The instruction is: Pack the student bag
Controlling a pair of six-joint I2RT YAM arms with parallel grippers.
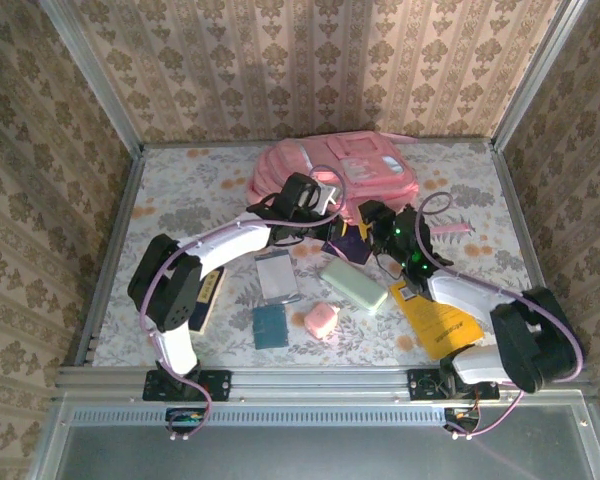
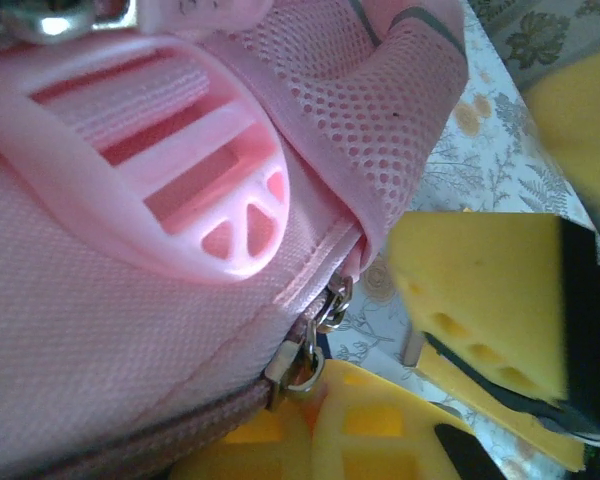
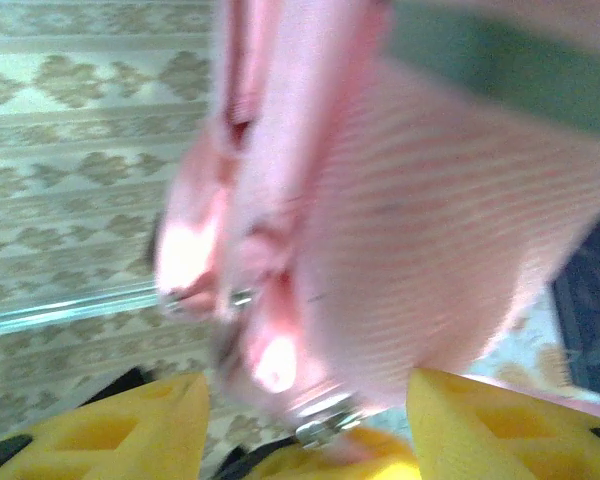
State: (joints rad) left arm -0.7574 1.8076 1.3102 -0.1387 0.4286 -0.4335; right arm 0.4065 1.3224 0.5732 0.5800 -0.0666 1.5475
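At the far middle of the worktop (image 1: 180, 195), seen from above, the student bag (image 1: 350, 160) lies flat, and its inside cannot be made out. The left claw (image 1: 315, 198) sits at the bag's near edge. The right claw (image 1: 377, 218) is just beside it, above a dark purple item (image 1: 348, 247). Loose on the worktop outside the bag lie a flat grey rectangle (image 1: 277, 277), a pale green case (image 1: 353, 284), a small pink pouch (image 1: 322, 320), a teal square (image 1: 270, 326) and a pink pen (image 1: 450, 229). A yellow booklet (image 1: 435, 318) is partly under the right arm, and a dark book (image 1: 209, 296) is half hidden by the left arm.

The left wrist view adds detail: pink weave, a mesh pocket (image 2: 380, 120), a plastic strap buckle (image 2: 210, 200) and a metal zipper pull (image 2: 305, 360). The left claw's fingers (image 2: 370, 430) are pressed together directly under that pull. Whether they nip it is hidden.

The right wrist view is blurred. The right claw's fingers (image 3: 510, 420) stand spread, with pink bag fabric hanging between them and a second metal pull (image 3: 325, 425) low in the gap.
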